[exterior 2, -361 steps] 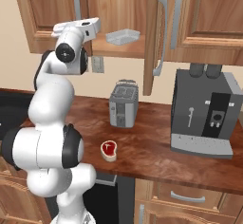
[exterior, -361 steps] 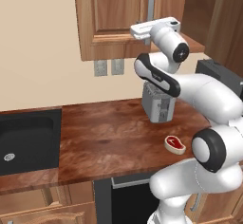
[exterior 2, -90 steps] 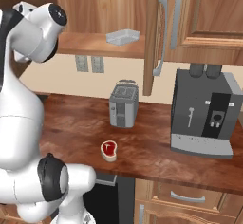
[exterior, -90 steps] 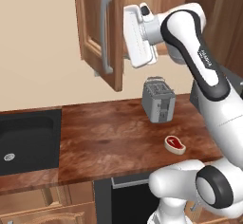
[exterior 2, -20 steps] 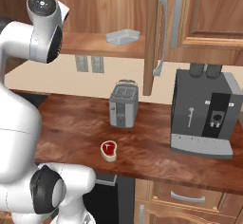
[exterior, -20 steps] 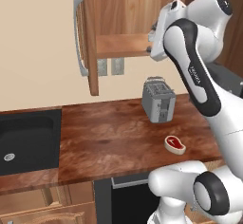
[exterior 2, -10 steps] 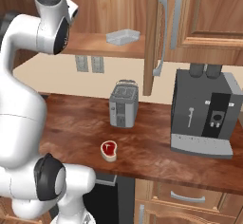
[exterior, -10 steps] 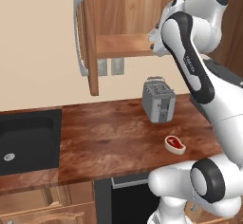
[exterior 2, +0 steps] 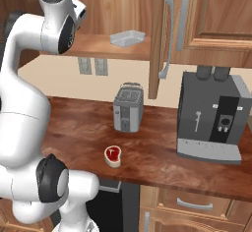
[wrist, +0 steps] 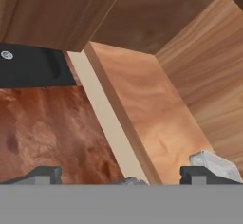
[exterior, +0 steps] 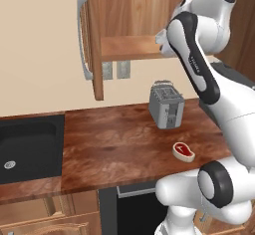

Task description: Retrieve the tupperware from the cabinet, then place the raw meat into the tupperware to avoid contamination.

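Left base view: my arm has swung toward the open cabinet (exterior: 124,47), upper centre; meat (exterior: 183,151) on the bench (exterior: 109,144), lower right.

Right base view: tupperware (exterior 2: 127,38) lies flat on the shelf, long axis left-right.

Hand view: gripper (wrist: 123,173) spread, tupperware at lower right, reach starting.

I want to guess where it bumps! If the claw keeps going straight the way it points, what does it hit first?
Probably the wooden shelf of the cabinet. The open claw looks along the shelf board, with the tupperware just off by one fingertip. Depth is hard to judge, so it might graze the tupperware instead.
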Controlling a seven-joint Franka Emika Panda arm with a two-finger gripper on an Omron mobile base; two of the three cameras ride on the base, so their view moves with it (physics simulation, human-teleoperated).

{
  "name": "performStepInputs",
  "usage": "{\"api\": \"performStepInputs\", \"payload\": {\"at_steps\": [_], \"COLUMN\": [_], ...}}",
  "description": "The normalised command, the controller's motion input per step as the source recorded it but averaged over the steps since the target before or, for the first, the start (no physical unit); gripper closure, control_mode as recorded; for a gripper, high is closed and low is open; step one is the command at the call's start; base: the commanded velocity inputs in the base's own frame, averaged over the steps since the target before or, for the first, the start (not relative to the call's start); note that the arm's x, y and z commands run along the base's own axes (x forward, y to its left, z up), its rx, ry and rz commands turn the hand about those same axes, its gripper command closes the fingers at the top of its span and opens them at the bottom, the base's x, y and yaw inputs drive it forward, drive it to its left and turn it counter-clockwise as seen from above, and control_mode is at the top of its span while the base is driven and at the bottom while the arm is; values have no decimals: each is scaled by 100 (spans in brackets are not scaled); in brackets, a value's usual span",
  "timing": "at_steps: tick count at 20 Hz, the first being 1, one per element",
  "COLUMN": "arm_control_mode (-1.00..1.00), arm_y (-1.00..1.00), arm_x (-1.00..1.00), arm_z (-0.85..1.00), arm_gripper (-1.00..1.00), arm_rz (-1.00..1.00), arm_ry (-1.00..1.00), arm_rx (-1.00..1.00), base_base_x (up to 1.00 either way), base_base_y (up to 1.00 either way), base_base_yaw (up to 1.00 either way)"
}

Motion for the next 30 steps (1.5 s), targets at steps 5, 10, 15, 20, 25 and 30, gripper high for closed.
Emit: {"api": "performStepInputs", "payload": {"at_steps": [5,10,15,20,25,30], "arm_control_mode": [-100,-100,-100,-100,-100,-100], "arm_y": [-8,-7,-6,-7,-8,-9], "arm_x": [12,20,25,28,22,16], "arm_z": [-10,-4,0,0,0,0], "arm_gripper": [-100,-100,-100,-100,-100,-100], "arm_rz": [-11,-12,-12,-10,-9,-6], "arm_ry": [1,2,3,7,7,6], "arm_rx": [0,0,0,0,0,0], "base_base_x": [0,0,0,0,0,0], "base_base_y": [0,0,0,0,0,0], "base_base_yaw": [0,0,0,0,0,0]}}
